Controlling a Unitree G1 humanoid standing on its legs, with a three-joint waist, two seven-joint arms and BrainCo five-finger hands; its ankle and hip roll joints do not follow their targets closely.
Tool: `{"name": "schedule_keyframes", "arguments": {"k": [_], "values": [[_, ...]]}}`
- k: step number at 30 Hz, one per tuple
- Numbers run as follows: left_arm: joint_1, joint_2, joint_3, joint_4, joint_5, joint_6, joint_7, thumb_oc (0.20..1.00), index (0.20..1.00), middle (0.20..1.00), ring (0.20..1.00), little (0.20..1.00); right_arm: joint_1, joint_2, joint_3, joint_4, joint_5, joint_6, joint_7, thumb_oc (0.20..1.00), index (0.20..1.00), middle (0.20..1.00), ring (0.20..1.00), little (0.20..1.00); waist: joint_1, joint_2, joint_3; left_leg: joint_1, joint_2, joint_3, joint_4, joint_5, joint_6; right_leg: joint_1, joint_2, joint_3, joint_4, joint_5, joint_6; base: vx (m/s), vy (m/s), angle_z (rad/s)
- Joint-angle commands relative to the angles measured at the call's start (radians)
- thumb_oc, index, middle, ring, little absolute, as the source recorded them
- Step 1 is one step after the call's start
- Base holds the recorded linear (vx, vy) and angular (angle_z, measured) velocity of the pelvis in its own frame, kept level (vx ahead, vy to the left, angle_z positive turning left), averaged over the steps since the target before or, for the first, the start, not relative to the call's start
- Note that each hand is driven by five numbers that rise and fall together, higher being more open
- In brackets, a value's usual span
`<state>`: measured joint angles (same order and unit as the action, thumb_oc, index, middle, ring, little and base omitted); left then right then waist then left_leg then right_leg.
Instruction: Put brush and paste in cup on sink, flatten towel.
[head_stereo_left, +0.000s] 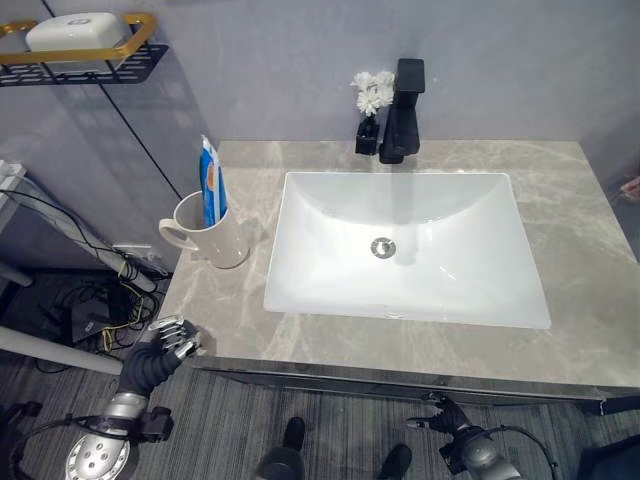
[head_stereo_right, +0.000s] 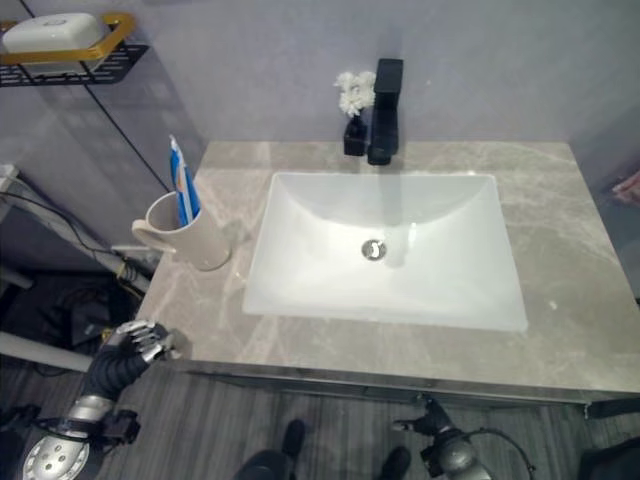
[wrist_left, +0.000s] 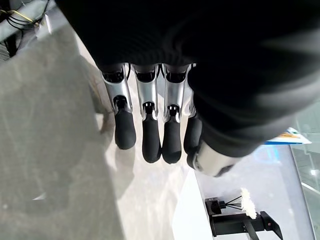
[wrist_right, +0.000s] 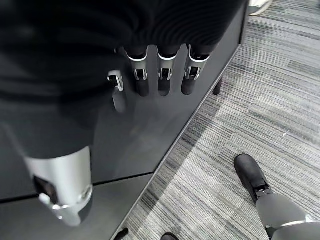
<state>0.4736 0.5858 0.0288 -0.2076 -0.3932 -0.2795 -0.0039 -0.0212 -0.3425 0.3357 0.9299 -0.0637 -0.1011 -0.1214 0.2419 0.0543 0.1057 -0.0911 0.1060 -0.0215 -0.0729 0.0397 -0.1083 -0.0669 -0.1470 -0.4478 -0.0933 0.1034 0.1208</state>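
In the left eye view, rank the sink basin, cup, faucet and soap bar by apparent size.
1. Sink basin
2. Cup
3. Faucet: close to the cup, so their order is unsure
4. Soap bar

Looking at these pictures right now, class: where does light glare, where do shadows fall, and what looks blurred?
Left eye view: the basin shines bright white, and the tap casts a shadow into it. Left wrist view: the dark cover of the left hand is close and blurred. Right wrist view: the right hand hangs before a dark cabinet with dull reflections.

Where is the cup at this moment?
In the left eye view the cup stands on the grey counter, to the left of the white sink, with the toothpaste tube upright inside it.
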Motion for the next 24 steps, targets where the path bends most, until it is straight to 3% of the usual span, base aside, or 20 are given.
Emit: {"name": "schedule_keyframes", "arguments": {"k": [1,3,24], "values": [[-0.024,0.064,-0.014,-0.055,-0.044,-0.036,0.016,0.241,0.241,0.241,0.241,0.241,-0.075,0.004,0.023,-0.035,-0.028,-0.034,-0.037,1.0,1.0,1.0,1.0,1.0,0.01,-0.046,0.013,-0.078,0.007,0.005,-0.014,0.047,-0.014,0.096,-0.067,0.0,0.072,-0.137,0.045,0.0,0.0,0.0],[-0.036,0.062,-0.03,-0.061,-0.056,-0.032,0.012,0.2,0.2,0.2,0.2,0.2,-0.08,0.011,0.037,-0.031,-0.037,-0.033,-0.038,1.0,1.0,1.0,1.0,1.0,0.008,-0.045,0.016,-0.084,0.007,0.006,-0.014,0.047,-0.013,0.09,-0.067,0.006,0.068,-0.136,0.045,0.0,0.0,0.0],[-0.102,-0.022,-0.022,-0.041,-0.198,0.018,0.014,0.2,0.2,0.2,0.2,0.2,-0.121,0.032,0.076,0.005,-0.087,-0.001,-0.043,1.0,1.0,1.0,1.0,1.0,-0.046,-0.032,0.031,-0.113,0.008,0.058,-0.014,0.046,-0.01,0.04,-0.066,0.064,0.041,-0.118,0.043,0.0,0.002,-0.03]]}}
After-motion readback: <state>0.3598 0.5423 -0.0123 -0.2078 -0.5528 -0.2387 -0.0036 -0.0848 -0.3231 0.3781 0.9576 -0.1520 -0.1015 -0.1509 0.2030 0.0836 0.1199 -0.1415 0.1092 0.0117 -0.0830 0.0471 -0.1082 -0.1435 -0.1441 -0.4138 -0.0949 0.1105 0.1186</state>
